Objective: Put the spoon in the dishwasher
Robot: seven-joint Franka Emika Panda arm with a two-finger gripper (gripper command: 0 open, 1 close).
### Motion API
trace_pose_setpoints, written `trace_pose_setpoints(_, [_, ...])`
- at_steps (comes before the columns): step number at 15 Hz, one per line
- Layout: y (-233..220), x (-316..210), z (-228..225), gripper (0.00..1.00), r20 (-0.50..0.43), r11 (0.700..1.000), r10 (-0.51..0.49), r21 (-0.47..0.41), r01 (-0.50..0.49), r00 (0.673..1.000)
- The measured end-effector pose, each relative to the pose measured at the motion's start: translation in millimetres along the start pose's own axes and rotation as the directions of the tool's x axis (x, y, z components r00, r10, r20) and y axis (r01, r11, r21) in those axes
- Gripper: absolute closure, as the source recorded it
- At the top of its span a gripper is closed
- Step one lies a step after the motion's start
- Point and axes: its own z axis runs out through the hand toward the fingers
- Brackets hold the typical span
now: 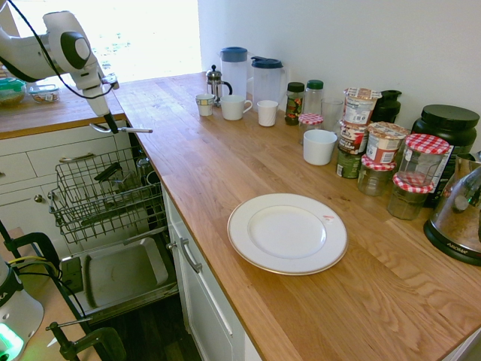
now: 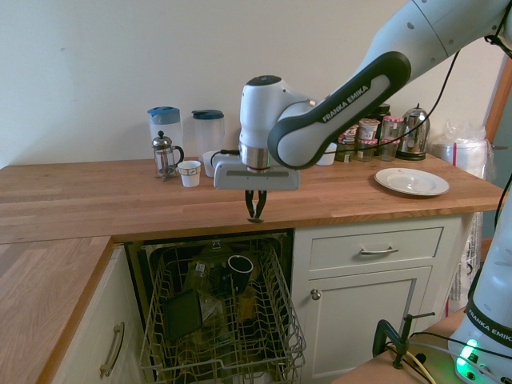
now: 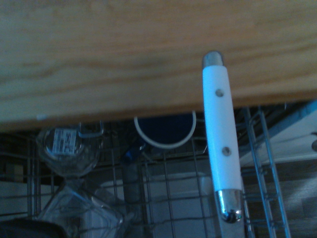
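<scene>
Spoon gripped above the dishwasher at the counter's edge

The spoon hangs in the air between the fingertips of the gripper, whose two fingers are closed on it. The wrist view shows its white handle, with two rivets and metal at both ends; the spoon's bowl cannot be made out there. In that view the handle crosses the line where the wooden counter meets the open dishwasher.

Below, the wire rack is pulled out over the lowered door. It holds a mug with a dark inside and a pale rim, clear containers and a dark rectangular piece.

On the counter, a small French press stands near a patterned cup, white cups and two blue-lidded pitchers. Farther along are stacked jars and tubs, a black-lidded tub and a metal kettle. A white plate lies flat, well apart from the spoon.
</scene>
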Motion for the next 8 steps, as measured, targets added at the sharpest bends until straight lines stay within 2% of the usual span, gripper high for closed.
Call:
trace_pose_setpoints(4, [45,-43,23,1.00,-0.017,1.000,-0.027,-0.005,0.027,0.999])
trace_pose_setpoints(8, [66,-59,72,1.00,-0.033,0.997,-0.077,-0.017,0.077,0.996])
